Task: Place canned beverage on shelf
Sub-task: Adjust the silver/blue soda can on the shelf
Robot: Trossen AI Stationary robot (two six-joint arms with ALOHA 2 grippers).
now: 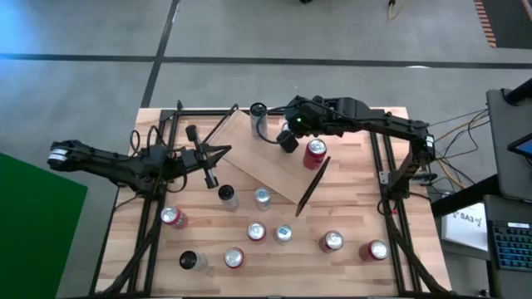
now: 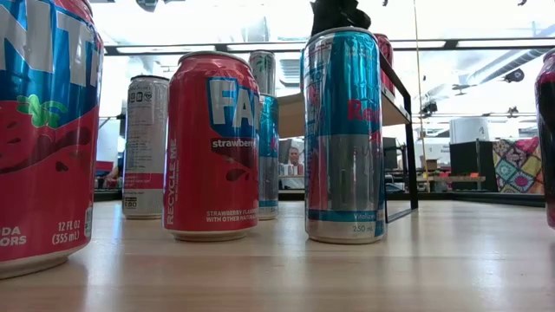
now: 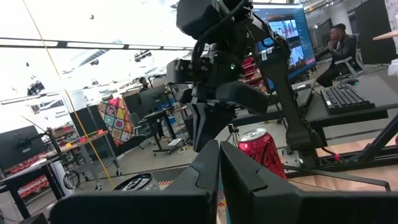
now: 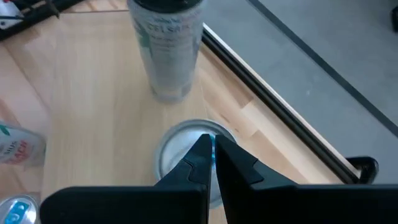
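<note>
The shelf [image 1: 274, 162], a light-wood plank with black end frames, lies slantwise across the middle of the table. On it stand a tall silver can with a dark top [image 4: 168, 50] at its far end, a red can [image 1: 315, 152] [image 3: 261, 149], and a can with a silver top [image 4: 180, 149]. My right gripper [image 4: 212, 144] [image 1: 288, 139] is shut and slants down right over that silver top, hiding the can in the high view. My left gripper [image 1: 226, 152] [image 3: 219, 155] is shut, holds nothing, and hovers by the shelf's left side. My right gripper's shut fingertips [image 4: 202, 149] stand over the can's silver top [image 4: 171, 152], coming from above at a slant. They cover the middle of the top, so I cannot tell whether they touch it. The can stands upright on the shelf.
Several loose cans stand on the near half of the table [image 1: 258, 232], red ones [image 2: 212, 147] and a blue-silver one [image 2: 344, 139] close to the low camera. Black frame rails [image 1: 386, 166] run along both table sides. A person sits at a desk [image 3: 339, 43] beyond the table.
</note>
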